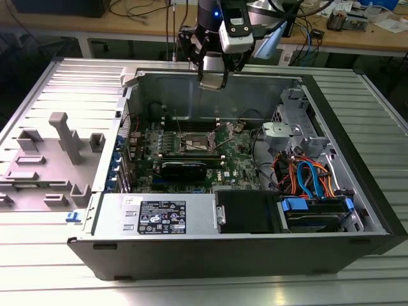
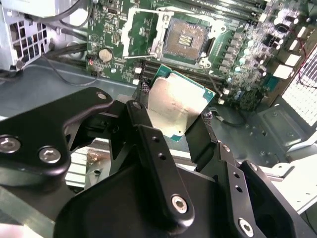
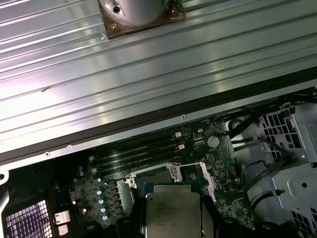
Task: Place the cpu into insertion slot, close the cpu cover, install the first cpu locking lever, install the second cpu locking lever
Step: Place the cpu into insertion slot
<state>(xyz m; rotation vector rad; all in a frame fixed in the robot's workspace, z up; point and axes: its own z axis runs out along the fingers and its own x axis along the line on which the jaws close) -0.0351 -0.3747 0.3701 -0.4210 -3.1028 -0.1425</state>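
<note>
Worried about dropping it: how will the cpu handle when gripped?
The cpu looks a thin flat plate, so probably stiff and light. Its smooth metal top may be slippery. The gripper holds two opposite sides, so it might twist.

cpu [image 2: 178, 106] in claw [image 2: 176, 104] above case [image 1: 255, 239], insertion slot [image 2: 185, 42] on motherboard [image 1: 239, 159], motherboard inside case, case on table [image 1: 191, 293]

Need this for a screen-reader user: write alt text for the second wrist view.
The gripper's black fingers hold the cpu by opposite edges, its silver top showing. Beyond it on the green motherboard, the insertion slot sits uncovered, the cpu cover swung open beside it.
</note>
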